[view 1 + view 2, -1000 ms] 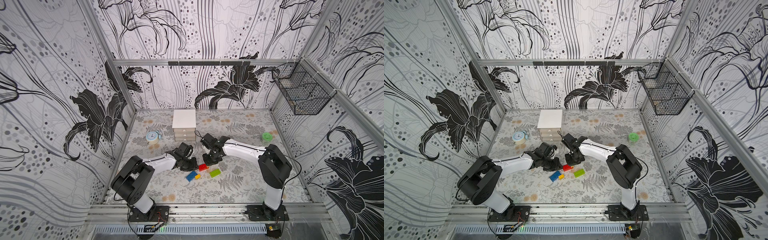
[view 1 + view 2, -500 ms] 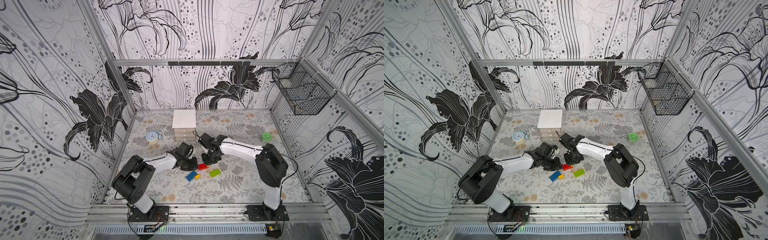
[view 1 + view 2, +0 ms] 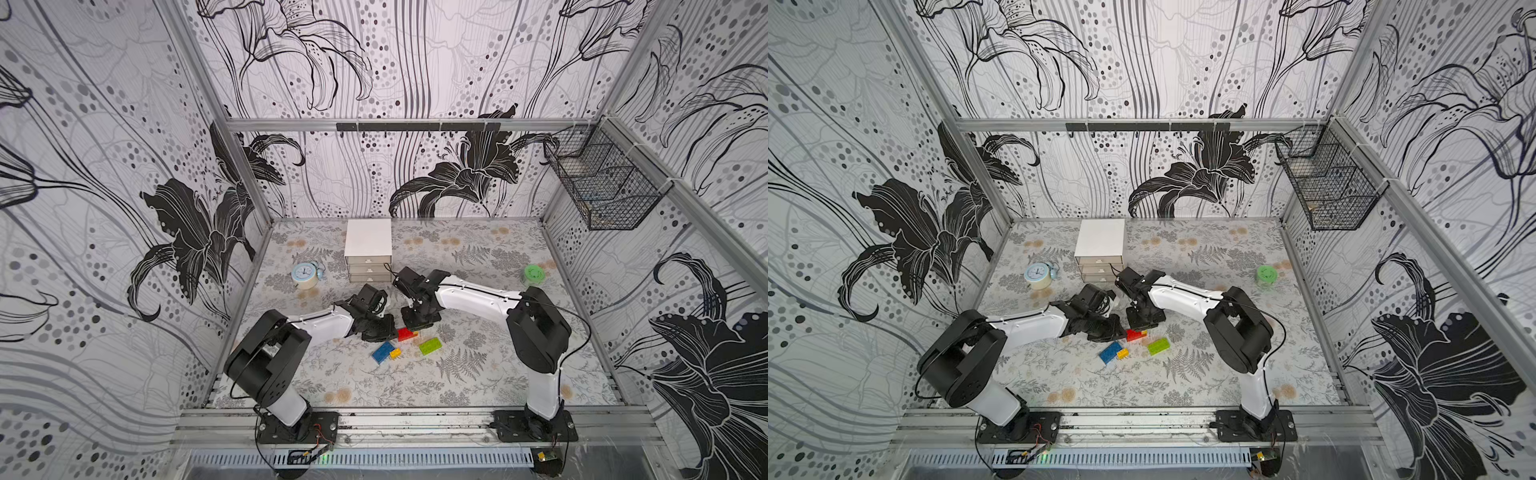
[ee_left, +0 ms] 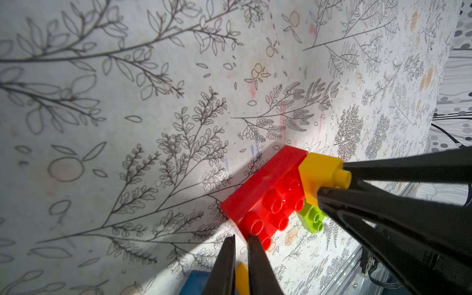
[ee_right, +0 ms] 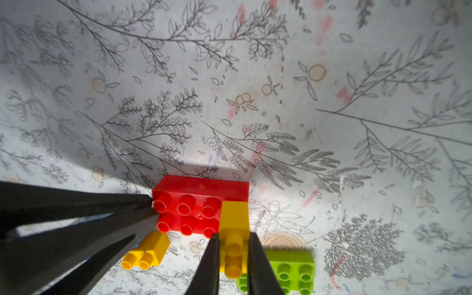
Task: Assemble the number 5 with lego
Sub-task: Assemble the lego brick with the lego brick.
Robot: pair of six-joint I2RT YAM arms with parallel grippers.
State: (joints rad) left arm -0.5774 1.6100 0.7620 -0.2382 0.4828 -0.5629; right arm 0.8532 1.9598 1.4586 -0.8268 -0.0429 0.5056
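Currently right gripper (image 5: pixel 233 236) pinches small yellow brick (image 5: pixel 233 217) against red brick (image 5: pixel 199 189) studs at one end. Left gripper (image 4: pixel 241 238) is partly closed and empty, tips touching red's other end. Blue brick (image 3: pixel 382 351), green brick (image 3: pixel 430 345) and second yellow brick (image 3: pixel 395 353) lie loose nearby on table (image 3: pixel 478 374).

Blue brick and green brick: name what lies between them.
A loose yellow brick beside the blue brick; then bare mat to the green brick, in both top views.
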